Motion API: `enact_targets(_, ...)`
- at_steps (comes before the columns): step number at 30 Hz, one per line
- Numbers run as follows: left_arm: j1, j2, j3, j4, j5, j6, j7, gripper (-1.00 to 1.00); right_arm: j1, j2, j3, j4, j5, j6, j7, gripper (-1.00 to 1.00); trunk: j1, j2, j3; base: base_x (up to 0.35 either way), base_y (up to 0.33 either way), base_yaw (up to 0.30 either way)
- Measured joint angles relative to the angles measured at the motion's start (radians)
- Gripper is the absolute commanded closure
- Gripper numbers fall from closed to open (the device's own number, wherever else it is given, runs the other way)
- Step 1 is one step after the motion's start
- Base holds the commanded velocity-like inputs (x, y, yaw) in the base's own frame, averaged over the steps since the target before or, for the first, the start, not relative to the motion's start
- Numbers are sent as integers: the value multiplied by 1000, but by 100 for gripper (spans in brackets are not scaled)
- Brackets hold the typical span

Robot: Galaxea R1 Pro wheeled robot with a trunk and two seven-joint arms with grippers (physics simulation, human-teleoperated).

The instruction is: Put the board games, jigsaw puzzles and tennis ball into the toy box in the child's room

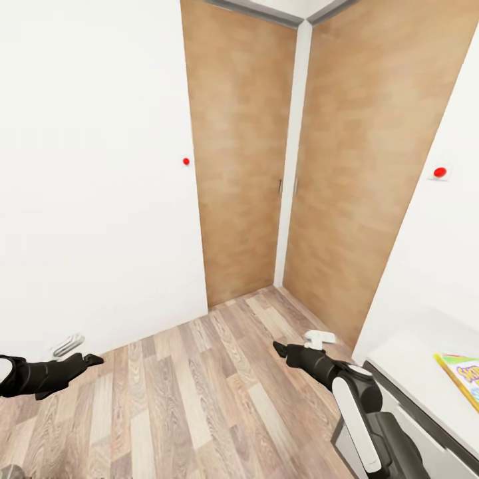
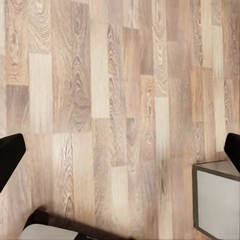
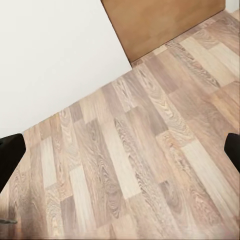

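At the lower right of the head view stands the pale-topped table point(image 1: 406, 362). The corner of a yellow and green board game point(image 1: 464, 376) lies on it at the picture's edge. The toy box, jigsaw puzzles, tennis ball and bed are out of view. My left gripper point(image 1: 92, 360) hangs low at the left over the wooden floor, open and empty, its black fingertips point(image 2: 10, 161) spread wide. My right gripper point(image 1: 279, 348) reaches forward over the floor left of the table, also open and empty, with fingertips point(image 3: 11, 159) far apart.
Ahead is a room corner with tall wooden wardrobe doors point(image 1: 243, 153) between white walls point(image 1: 93, 166). The small white fitting point(image 1: 319, 338) by the right door is part of my right gripper. A grey-framed white panel point(image 2: 217, 200) of furniture is close to my left gripper.
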Motion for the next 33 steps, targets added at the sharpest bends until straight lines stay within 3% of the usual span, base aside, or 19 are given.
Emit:
enact_targets(13, 0, 0, 2, 0, 0, -1, 0, -100, 0, 2, 0, 1, -3, 20, -2, -100, 0, 0, 8, 0, 0, 280)
enact_targets(21, -1, -1, 5, -23, 1, 0, 0, -100, 0, 34, 25, 3, 3, 20, -36, -100, 0, 0, 12, 0, 0, 280)
enact_targets(33, 0, -1, 5, -44, 2, 4, 2, -100, 0, 40, 35, 5, 5, 22, -59, -100, 0, 0, 19, 0, 0, 280)
